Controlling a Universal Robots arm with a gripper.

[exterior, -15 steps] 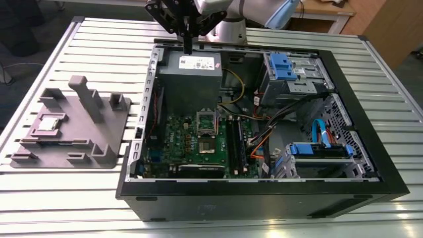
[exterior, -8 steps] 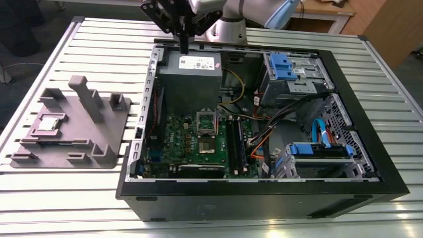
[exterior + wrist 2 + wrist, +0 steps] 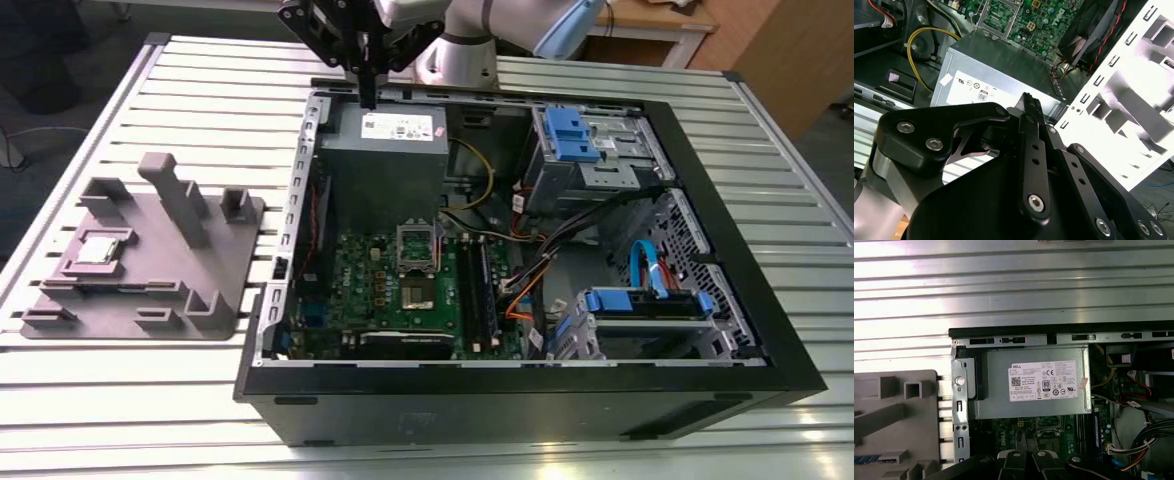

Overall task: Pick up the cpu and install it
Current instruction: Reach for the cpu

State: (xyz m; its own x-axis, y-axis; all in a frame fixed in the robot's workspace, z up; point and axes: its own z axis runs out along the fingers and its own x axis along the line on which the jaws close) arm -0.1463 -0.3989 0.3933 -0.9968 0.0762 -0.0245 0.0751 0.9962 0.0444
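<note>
Cpu on the tray, gripper up over the computer case

In the exterior view the cpu lies flat in the grey tray on the bench, at the exterior view's left. It is well apart from the gripper, which hangs above the grey power box inside the open case. The socket on the green board looks empty, though that is hard to tell. In the second wrist view the fingers are pressed together with nothing between them. In the first wrist view the power box lies below the gripper, with the tray beside the case. I judge the pick-up has not begun; it calls for fingers apart, right over the cpu.
</note>
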